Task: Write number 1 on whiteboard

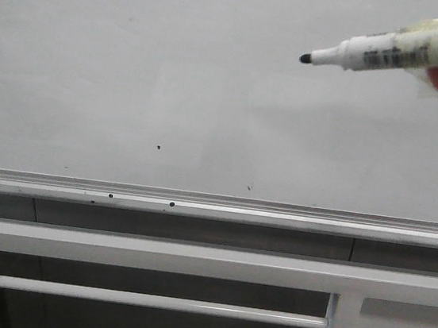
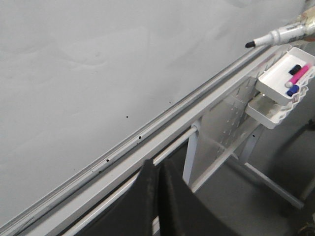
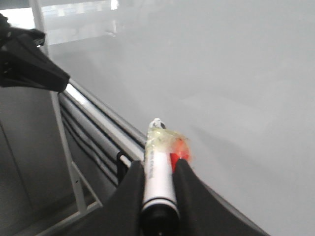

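The whiteboard [image 1: 173, 78] fills the front view, plain white with a few tiny black specks and a silver lower rail [image 1: 214, 205]. No marker stroke shows on it, so the number 1 is out of view. A white marker pen [image 1: 376, 54], wrapped in clear tape with an orange patch, comes in from the upper right with its black tip pointing left. My right gripper [image 3: 158, 169] is shut on the marker pen [image 3: 158, 172]. The pen [image 2: 278, 37] also shows in the left wrist view. My left gripper [image 2: 157, 167] hangs above the rail, fingers pressed together on nothing.
A white tray [image 2: 283, 83] with pink, blue and black markers hangs at the board's right end. Grey bars [image 1: 207, 260] and a white rod [image 1: 158, 301] of the stand run below the rail. The left arm [image 3: 29, 66] appears dark in the right wrist view.
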